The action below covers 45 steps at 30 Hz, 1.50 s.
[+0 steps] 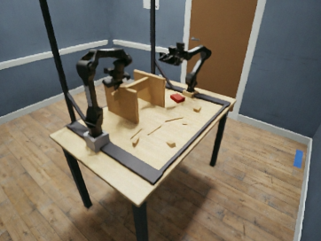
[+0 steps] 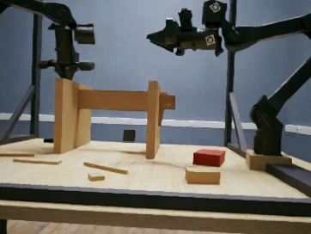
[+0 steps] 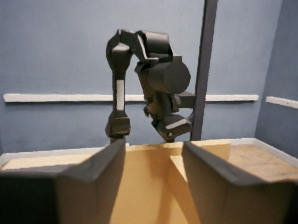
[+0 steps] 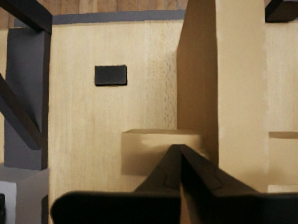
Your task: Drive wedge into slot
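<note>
Just beside the loose end board (image 1: 126,106) (image 2: 64,116) (image 3: 145,175) (image 4: 242,90), the right gripper (image 1: 116,87) (image 2: 64,77) (image 4: 178,150) is fully closed, holding nothing. Left gripper (image 1: 161,58) (image 2: 148,38) (image 3: 154,145), partly open, is empty.

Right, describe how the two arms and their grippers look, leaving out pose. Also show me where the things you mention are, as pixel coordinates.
Both arms are black, with chunky jointed links and rounded, drum-like housings. The left gripper (image 1: 161,57) (image 2: 148,37) (image 3: 154,146) and right gripper (image 1: 116,84) (image 2: 65,76) (image 4: 178,150) are black too, each with two fingers tapering towards the tip. Two white square markers with dark patterns show near the left one. No loose cable stands out.
</note>
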### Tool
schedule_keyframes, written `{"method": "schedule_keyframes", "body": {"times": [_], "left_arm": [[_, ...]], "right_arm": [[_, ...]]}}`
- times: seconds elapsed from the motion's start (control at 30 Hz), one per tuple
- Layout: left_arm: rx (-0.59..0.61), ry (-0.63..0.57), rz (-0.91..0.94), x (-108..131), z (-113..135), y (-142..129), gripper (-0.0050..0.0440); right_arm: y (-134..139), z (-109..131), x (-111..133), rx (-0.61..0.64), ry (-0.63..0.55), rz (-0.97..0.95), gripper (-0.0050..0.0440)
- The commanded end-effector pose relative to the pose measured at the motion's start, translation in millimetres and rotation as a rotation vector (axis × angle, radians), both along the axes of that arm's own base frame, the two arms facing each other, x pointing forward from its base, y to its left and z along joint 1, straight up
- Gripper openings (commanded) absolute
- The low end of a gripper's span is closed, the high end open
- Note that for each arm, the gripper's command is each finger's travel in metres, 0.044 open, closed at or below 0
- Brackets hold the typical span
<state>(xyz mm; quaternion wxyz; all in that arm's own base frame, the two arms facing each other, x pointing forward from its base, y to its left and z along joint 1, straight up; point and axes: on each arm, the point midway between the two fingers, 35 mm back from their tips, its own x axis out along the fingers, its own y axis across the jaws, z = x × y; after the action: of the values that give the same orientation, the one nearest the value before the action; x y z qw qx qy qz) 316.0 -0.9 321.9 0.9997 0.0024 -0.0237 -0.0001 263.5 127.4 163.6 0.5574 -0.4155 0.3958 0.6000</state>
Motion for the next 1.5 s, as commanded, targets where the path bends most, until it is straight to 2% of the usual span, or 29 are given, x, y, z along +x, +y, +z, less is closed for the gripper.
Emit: {"method": "schedule_keyframes", "body": {"times": [0.0, 0.47, 1.47], "left_arm": [[0.002, -0.017, 0.0, -1.9, 5.8, 0.3, 0.0177], [0.002, -0.017, 0.0, -1.9, 5.8, 0.3, 0.0177], [0.002, -0.017, 0.0, -1.9, 5.8, 0.3, 0.0177]], "right_arm": [[-6.8, -26.2, -8.2, -0.056, 0.087, -0.001, -0.005], [-10.2, -40.3, -13.1, -0.083, 0.131, 0.0, -0.005], [-9.8, -40.7, -12.7, -0.082, 0.126, 0.001, -0.005]]}}
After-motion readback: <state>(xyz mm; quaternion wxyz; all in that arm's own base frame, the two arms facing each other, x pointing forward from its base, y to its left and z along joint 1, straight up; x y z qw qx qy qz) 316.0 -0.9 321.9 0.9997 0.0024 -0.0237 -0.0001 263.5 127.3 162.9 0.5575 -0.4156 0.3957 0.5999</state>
